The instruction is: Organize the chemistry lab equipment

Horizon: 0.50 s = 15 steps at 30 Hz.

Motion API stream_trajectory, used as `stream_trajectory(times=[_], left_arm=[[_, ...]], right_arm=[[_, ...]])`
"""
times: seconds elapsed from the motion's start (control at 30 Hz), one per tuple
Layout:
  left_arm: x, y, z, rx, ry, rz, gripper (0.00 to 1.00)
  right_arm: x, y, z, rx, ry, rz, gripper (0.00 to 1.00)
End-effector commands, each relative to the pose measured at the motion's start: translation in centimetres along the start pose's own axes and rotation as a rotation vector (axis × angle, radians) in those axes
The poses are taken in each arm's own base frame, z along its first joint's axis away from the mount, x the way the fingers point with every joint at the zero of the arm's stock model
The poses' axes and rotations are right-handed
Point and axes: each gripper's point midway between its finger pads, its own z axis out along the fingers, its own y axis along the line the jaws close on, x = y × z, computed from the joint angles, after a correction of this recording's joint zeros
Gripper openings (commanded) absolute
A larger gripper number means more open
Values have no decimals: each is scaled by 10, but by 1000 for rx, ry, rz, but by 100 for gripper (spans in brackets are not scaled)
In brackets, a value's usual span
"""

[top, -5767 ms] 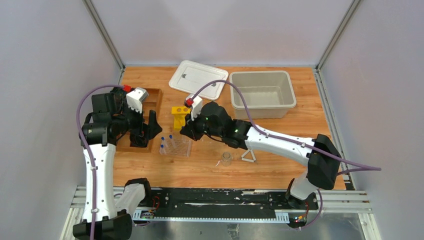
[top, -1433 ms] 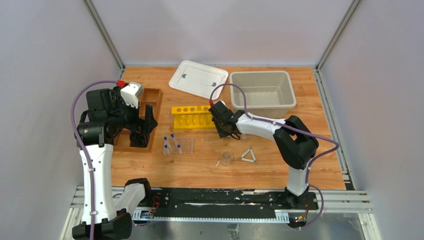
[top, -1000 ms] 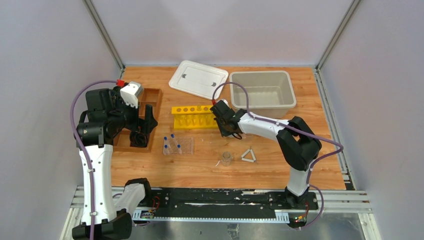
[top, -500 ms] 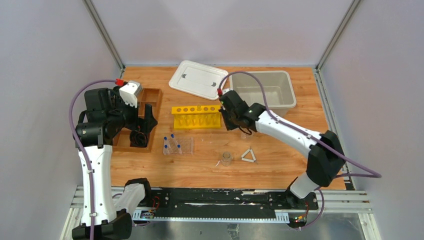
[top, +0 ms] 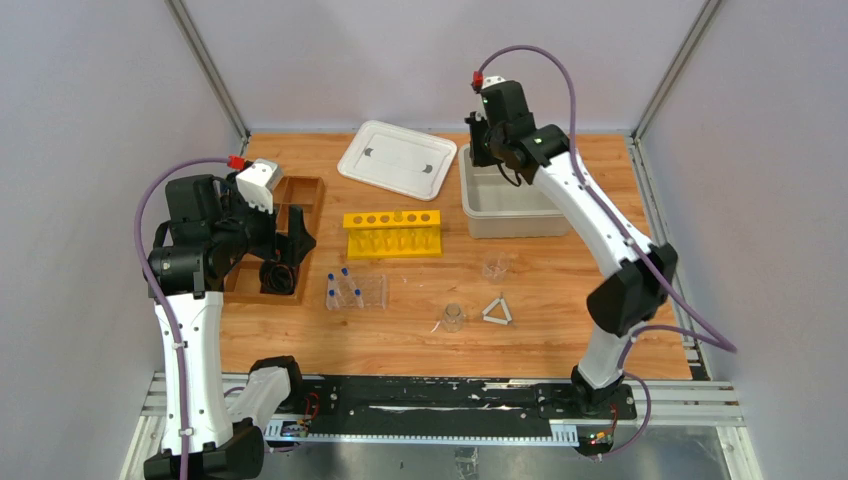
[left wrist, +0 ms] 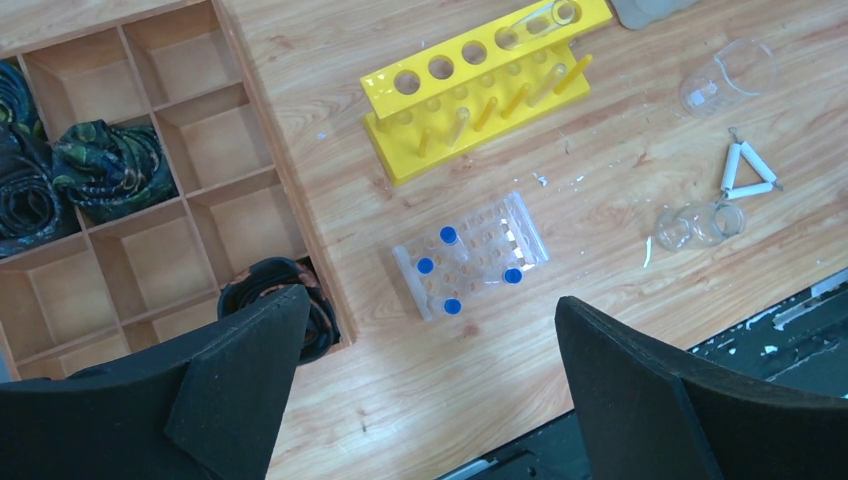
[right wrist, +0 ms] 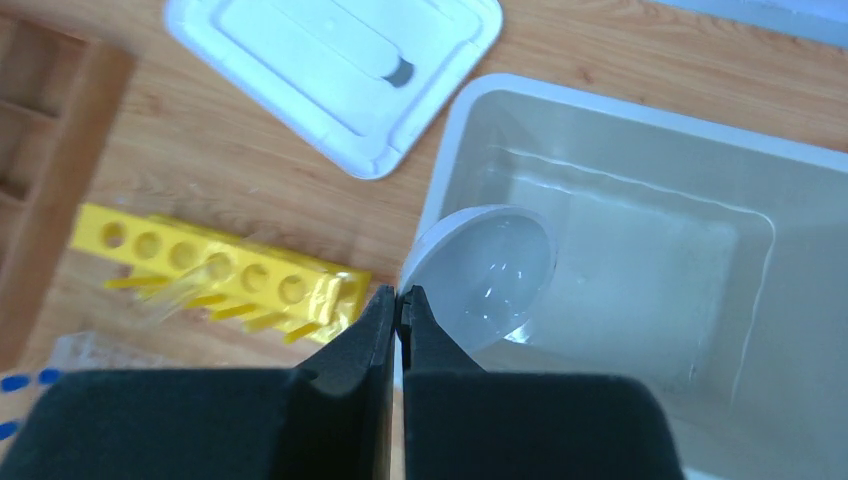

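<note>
White dome-shaped piece (right wrist: 485, 275) pinched by raised right arm's fingers (right wrist: 340, 400) over bin (right wrist: 640, 260); left fingers (left wrist: 650, 400) apart.

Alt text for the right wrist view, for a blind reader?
The right tool, shut, pinches the rim of a white dome over a grey bin. A white lid and a yellow rack lie on the wooden table beside it.

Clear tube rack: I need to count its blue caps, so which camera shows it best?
The left wrist view: the clear rack lies mid-frame, seen from above, with four blue caps countable. The top external view shows it small, though the caps still show apart. The right wrist view catches only a sliver at its lower left edge.
</note>
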Motion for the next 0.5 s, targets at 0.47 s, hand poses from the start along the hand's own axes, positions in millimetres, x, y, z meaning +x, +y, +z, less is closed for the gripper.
stream_trajectory(times=[0.47], left_arm=[[1,-2,-1,7,-13,19,100]], right_arm=[[117,-85,158,144,366,69,0]])
